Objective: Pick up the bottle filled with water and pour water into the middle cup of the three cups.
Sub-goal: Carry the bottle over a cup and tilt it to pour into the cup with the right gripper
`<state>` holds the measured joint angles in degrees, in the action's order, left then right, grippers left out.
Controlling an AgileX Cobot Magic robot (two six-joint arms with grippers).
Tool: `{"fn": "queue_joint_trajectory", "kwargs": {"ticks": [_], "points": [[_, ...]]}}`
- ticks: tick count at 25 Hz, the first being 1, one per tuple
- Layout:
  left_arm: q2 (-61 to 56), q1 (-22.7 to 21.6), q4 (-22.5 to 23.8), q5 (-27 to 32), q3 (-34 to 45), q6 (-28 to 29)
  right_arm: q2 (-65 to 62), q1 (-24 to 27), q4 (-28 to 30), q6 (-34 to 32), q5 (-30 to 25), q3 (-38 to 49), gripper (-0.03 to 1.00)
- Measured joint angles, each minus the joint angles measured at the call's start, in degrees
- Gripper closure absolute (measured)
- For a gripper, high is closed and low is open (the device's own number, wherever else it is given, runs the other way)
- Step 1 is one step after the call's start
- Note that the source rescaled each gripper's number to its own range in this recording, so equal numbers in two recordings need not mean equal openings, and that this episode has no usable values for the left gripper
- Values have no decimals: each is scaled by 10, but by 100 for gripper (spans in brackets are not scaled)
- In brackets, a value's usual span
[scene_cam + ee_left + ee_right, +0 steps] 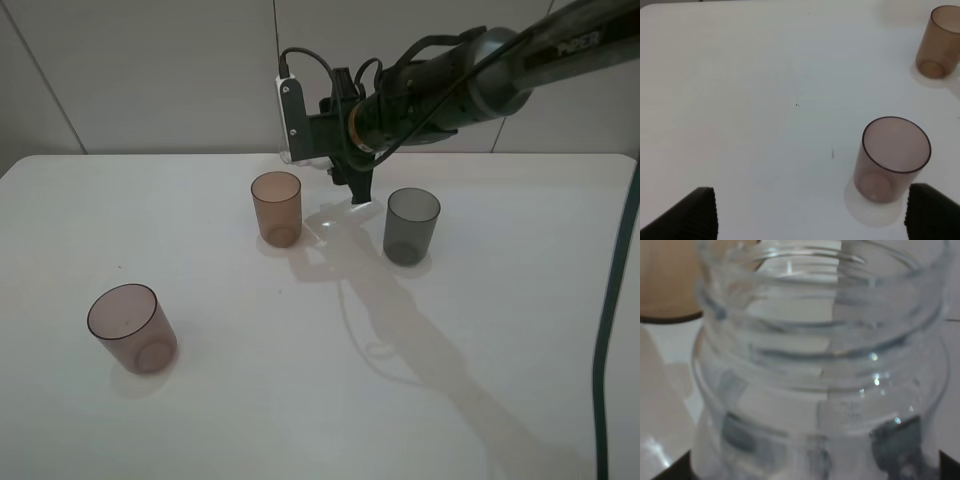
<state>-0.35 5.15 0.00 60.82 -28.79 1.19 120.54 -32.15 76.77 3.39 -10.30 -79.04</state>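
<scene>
My right gripper reaches in from the upper right and hovers above the table between the amber middle cup and the grey cup. It is shut on the clear bottle, whose wide threaded neck fills the right wrist view. The amber cup's rim shows just behind the neck. The bottle is hard to make out in the exterior high view. The mauve-brown cup stands at the front left. My left gripper is open and empty, with the mauve-brown cup near one finger.
The white table has its far edge against a pale wall. The right arm and its cables span the upper right. A dark cable hangs at the right edge. The amber cup also shows in the left wrist view.
</scene>
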Motion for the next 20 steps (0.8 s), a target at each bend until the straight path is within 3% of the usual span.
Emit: {"fn": "queue_joint_trajectory", "kwargs": {"ticks": [10,20], "points": [[0,0,0,0,0,0,0,0,145,-151,-10,0,93],[0,0,0,0,0,0,4,-6,210,-191,-21,0,93]]}}
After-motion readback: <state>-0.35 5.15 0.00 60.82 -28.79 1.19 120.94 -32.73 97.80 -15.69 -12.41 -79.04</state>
